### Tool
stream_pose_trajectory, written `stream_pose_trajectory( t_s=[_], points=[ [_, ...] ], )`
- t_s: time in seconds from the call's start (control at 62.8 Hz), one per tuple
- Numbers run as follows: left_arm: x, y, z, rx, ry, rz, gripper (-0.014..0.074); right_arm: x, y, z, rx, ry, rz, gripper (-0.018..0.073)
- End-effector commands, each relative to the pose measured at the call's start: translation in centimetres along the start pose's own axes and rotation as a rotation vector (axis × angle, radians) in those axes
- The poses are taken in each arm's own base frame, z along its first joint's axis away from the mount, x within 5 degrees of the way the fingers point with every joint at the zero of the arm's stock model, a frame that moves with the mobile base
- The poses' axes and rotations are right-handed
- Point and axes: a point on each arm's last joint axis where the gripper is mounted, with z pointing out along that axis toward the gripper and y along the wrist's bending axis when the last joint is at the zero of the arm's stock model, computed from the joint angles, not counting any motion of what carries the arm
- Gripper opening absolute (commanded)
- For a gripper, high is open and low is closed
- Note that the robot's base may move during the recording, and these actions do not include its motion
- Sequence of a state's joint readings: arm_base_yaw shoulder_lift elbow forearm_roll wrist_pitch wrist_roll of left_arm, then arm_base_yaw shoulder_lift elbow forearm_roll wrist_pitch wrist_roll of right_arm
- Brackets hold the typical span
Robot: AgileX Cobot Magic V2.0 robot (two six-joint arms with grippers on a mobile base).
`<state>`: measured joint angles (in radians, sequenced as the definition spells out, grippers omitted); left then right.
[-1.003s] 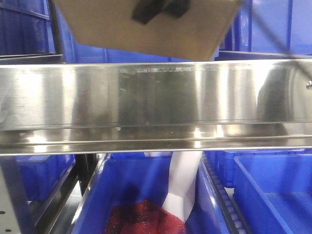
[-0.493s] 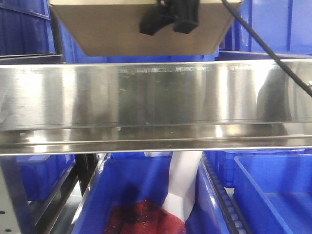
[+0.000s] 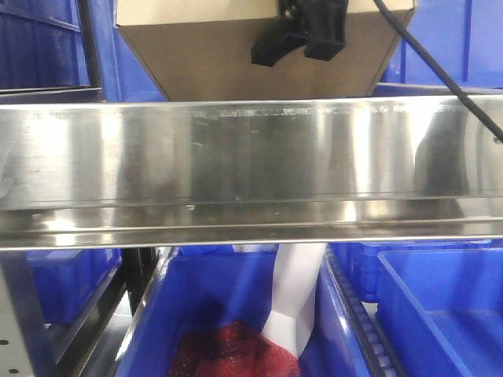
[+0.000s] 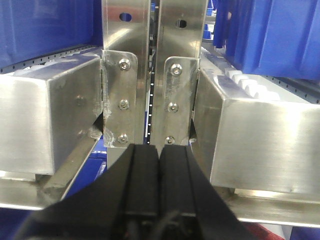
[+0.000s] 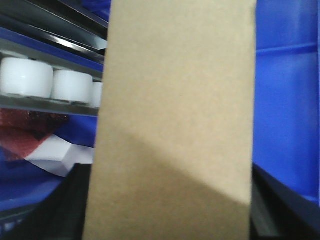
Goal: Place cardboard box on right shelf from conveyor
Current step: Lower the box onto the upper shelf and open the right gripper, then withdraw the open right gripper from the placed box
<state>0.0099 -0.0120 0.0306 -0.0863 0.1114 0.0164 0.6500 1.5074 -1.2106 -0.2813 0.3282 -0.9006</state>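
Observation:
The tan cardboard box (image 3: 212, 59) hangs level at the top of the front view, just above the shiny lip of the right shelf (image 3: 251, 157). My right gripper (image 3: 302, 39) is shut on it, its black fingers (image 3: 326, 35) showing against the box's front face. In the right wrist view the box (image 5: 175, 100) fills the middle, and the right gripper (image 5: 172, 200) clamps it from both sides. My left gripper (image 4: 159, 150) is shut with nothing in it, pointing at the steel shelf uprights (image 4: 125, 75). The conveyor is out of view.
Blue plastic bins (image 3: 440, 306) stand below the shelf lip; one holds a red mesh bag (image 3: 228, 349) and a white object (image 3: 295, 290). A black cable (image 3: 440, 71) runs down at the right. White rollers (image 5: 30, 77) line a rail. More blue bins (image 4: 270, 35) stand behind the uprights.
The box was tilted two seconds ago and now hangs level. It has shifted to the right with the right gripper and sits slightly lower over the shelf lip.

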Motion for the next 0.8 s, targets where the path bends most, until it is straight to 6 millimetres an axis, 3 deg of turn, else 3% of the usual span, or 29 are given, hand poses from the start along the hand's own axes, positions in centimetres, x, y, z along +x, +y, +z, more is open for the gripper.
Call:
stream_pose_trajectory(
  t_s=[0.0,0.334,0.541,0.78],
  points=[
    [-0.9,0.0,-0.1,0.002,-0.099,-0.01,-0.0119,-0.8,-2.5,-2.0,0.132,-0.068,0.027,0.0633],
    [-0.9,0.0,-0.1,0.002,-0.099,-0.01,-0.0119,-1.0,-2.5,-3.2,0.106,-0.064,0.137,0.0626],
    [-0.9,0.0,-0.1,0.002,-0.099,-0.01,-0.0119,-1.1,-2.9,-5.2,0.094,-0.089,0.274,0.0626],
    [-0.9,0.0,-0.1,0.002,-0.099,-0.01,-0.0119,-1.4,-2.9,-8.5,0.038,-0.14,0.57,0.0626]
  ],
)
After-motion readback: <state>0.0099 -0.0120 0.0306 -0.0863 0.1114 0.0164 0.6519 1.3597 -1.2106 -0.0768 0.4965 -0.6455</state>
